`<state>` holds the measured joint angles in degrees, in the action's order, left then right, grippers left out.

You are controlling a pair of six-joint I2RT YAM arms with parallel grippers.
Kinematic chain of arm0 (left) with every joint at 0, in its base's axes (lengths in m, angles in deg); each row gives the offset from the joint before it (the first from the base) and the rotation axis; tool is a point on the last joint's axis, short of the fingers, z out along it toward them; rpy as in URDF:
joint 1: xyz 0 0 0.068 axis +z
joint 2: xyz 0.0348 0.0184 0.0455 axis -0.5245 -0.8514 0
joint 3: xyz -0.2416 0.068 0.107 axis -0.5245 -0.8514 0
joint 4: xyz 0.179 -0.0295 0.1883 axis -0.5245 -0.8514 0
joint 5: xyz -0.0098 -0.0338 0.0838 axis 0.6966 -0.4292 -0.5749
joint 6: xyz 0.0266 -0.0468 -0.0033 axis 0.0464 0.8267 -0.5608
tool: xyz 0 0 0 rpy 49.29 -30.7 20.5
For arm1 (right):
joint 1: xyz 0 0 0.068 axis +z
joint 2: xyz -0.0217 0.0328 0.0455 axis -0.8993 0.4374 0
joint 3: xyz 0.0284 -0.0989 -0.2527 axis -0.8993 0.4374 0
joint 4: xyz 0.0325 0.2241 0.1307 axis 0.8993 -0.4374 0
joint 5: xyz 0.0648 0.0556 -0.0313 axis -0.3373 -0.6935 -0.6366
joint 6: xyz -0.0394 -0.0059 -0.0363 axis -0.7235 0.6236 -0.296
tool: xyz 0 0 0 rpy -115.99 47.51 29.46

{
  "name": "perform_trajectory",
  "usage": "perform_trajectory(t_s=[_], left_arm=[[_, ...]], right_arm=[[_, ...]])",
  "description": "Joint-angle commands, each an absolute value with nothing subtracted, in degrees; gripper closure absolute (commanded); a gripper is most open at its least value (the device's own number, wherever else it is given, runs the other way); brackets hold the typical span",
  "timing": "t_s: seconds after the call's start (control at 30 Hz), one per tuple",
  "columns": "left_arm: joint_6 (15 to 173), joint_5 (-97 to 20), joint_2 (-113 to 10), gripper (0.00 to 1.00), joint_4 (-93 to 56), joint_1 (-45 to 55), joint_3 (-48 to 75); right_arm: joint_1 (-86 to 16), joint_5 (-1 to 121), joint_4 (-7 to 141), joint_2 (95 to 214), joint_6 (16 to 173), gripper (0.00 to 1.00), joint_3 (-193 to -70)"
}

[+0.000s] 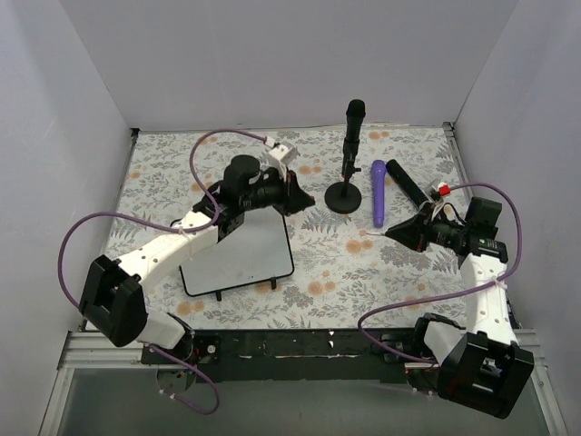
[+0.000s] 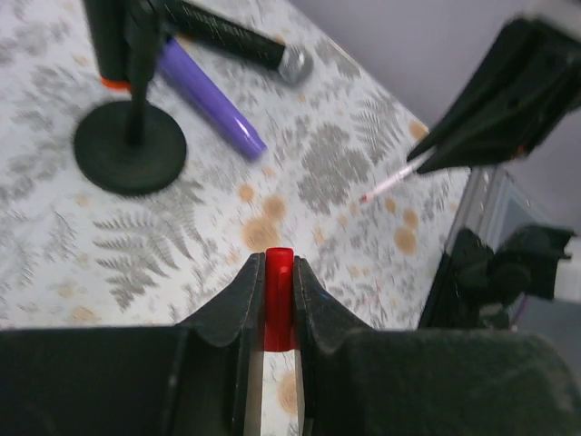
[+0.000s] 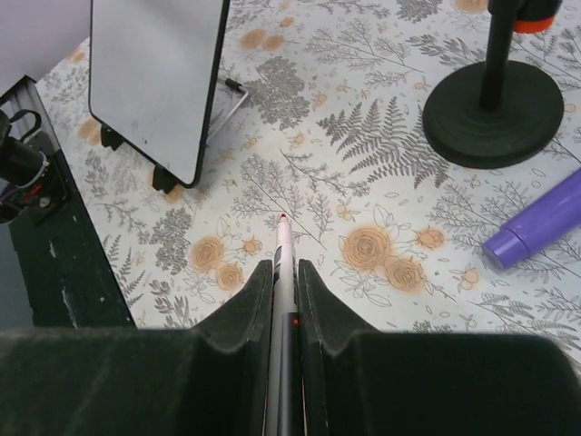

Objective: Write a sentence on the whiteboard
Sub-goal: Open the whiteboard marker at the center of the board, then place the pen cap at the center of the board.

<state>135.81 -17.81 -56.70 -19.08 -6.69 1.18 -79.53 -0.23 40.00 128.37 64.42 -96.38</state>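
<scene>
Floral-cloth table (image 1: 363, 263), white walls (image 1: 272, 64). Whiteboard (image 1: 245, 259) stands left of centre, partly under the left arm, face plain white. Left gripper (image 2: 279, 272) clamped on red cap (image 2: 279, 304). Right gripper (image 3: 285, 277) clamped on red-tipped pen (image 3: 283, 245), well apart from board.

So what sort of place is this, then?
Probably a robotics test bench: plain white walls box in a flowered cloth, two robot arms are bolted to the front rail, with a whiteboard as prop.

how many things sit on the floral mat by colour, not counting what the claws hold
white: 1, whiteboard
black: 2, upright stand and lying microphone
purple: 1, purple cylinder
total: 4
</scene>
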Motion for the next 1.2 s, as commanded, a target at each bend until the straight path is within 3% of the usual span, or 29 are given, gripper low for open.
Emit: perform_trajectory(t_s=[0.0,0.47,0.7,0.93,1.17], left_arm=[[135.4,-26.0,-58.3,1.00,-27.4,-2.5,10.6],[128.6,-42.5,-65.3,1.00,-41.0,23.2,13.5],[129.7,-38.8,-75.5,1.00,-38.1,34.0,13.0],[131.5,-39.8,-84.8,0.98,-39.1,39.7,16.1],[133.5,-48.2,-85.5,0.90,-37.4,43.1,14.1]], right_arm=[[-82.3,-3.1,50.5,127.6,67.3,0.99,-92.8],[-86.1,-6.9,51.6,125.1,62.8,0.99,-87.9],[-86.1,-7.8,49.4,126.3,61.3,0.99,-89.5],[-86.1,-7.9,48.0,126.4,60.2,0.99,-90.2],[-86.1,-8.5,48.0,126.9,60.2,0.99,-90.1]])
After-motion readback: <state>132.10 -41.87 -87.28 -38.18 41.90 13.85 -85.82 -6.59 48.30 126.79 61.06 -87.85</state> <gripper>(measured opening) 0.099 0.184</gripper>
